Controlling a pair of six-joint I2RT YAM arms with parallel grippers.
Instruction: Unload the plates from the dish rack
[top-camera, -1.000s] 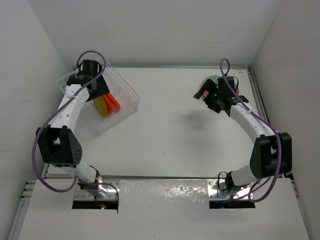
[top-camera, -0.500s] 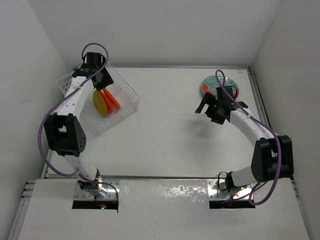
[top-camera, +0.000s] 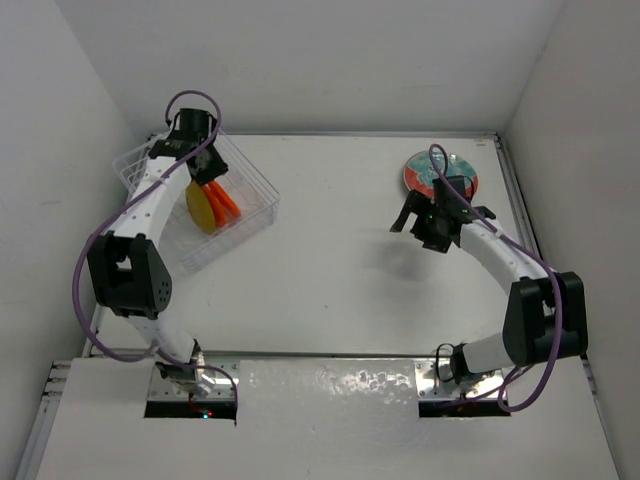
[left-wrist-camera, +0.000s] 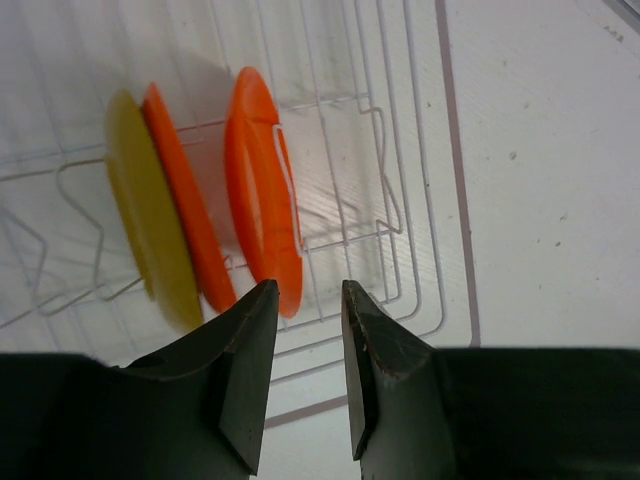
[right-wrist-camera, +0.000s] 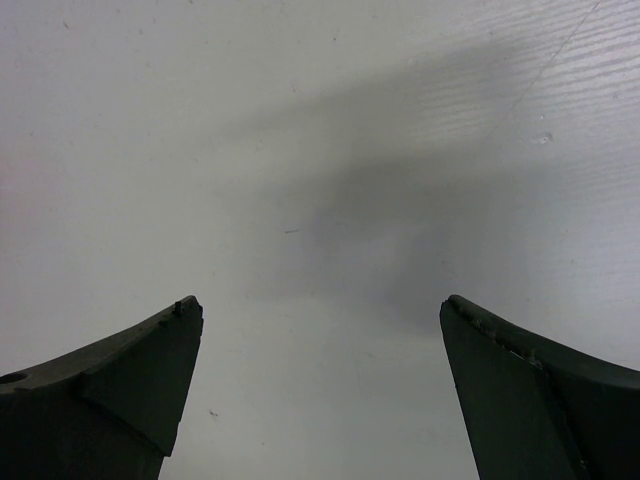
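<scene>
The clear dish rack (top-camera: 255, 190) stands at the back left. A yellow plate (top-camera: 200, 208) and two orange plates (top-camera: 224, 200) stand on edge in it. In the left wrist view the yellow plate (left-wrist-camera: 150, 240) is leftmost, then the two orange plates (left-wrist-camera: 262, 200). My left gripper (top-camera: 207, 165) hovers over the rack's far end, its jaws (left-wrist-camera: 308, 288) narrowly open and empty just above the rightmost orange plate. The teal plate (top-camera: 440, 172) lies flat on the table at the back right. My right gripper (top-camera: 420, 228) is wide open and empty (right-wrist-camera: 320, 300) over bare table, just in front of the teal plate.
The rack's white wire left end sits near the left wall. White walls close in the table at the left, back and right. The rack's white wires (left-wrist-camera: 420, 250) run under the left jaws.
My right gripper has drawn back from the teal plate, which now lies uncovered on the table. My left gripper has shifted toward the rack's far end.
</scene>
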